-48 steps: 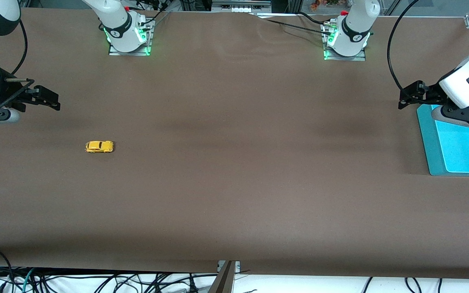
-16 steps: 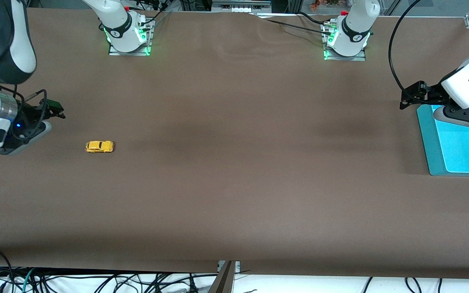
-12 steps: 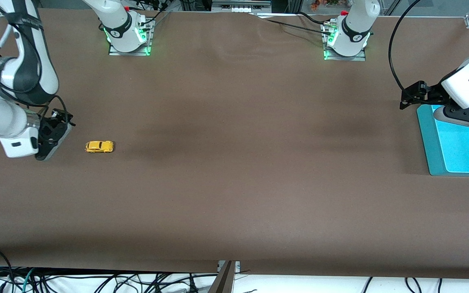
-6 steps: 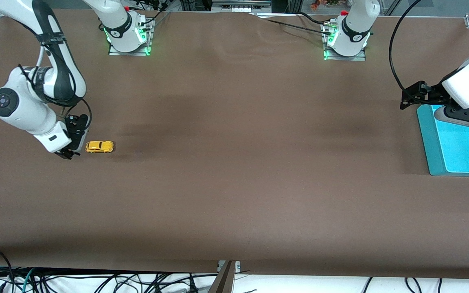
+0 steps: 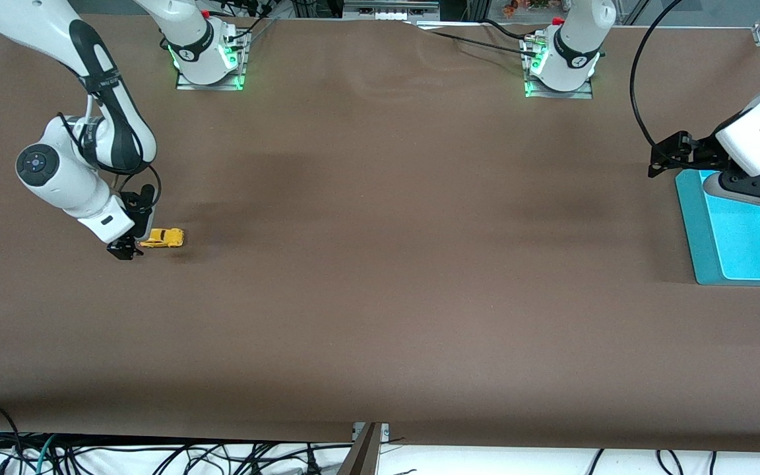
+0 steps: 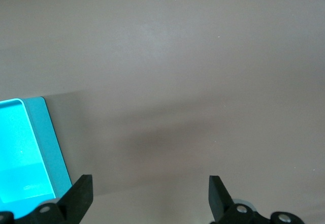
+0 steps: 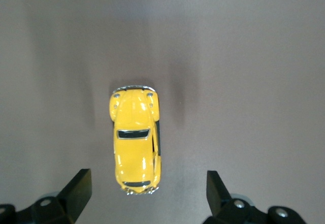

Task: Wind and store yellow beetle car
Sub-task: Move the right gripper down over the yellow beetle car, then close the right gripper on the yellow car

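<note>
The yellow beetle car (image 5: 162, 237) sits on its wheels on the brown table, toward the right arm's end. My right gripper (image 5: 133, 240) is low at one end of the car, its fingers open. In the right wrist view the car (image 7: 134, 142) lies lengthwise, with its near end just level with the tips of my open right gripper (image 7: 147, 196), touching neither finger. My left gripper (image 5: 657, 161) is open and empty, held still in the air beside the teal tray. In the left wrist view it (image 6: 150, 198) has bare table and a corner of the tray under it.
A teal tray (image 5: 696, 231) lies at the left arm's end of the table, partly under the left arm; its corner shows in the left wrist view (image 6: 48, 142). The two arm bases (image 5: 208, 63) (image 5: 561, 66) stand along the table's back edge.
My right arm has swung in from the table's end and come down to the car, gripper open. The car and my left arm have not moved.
</note>
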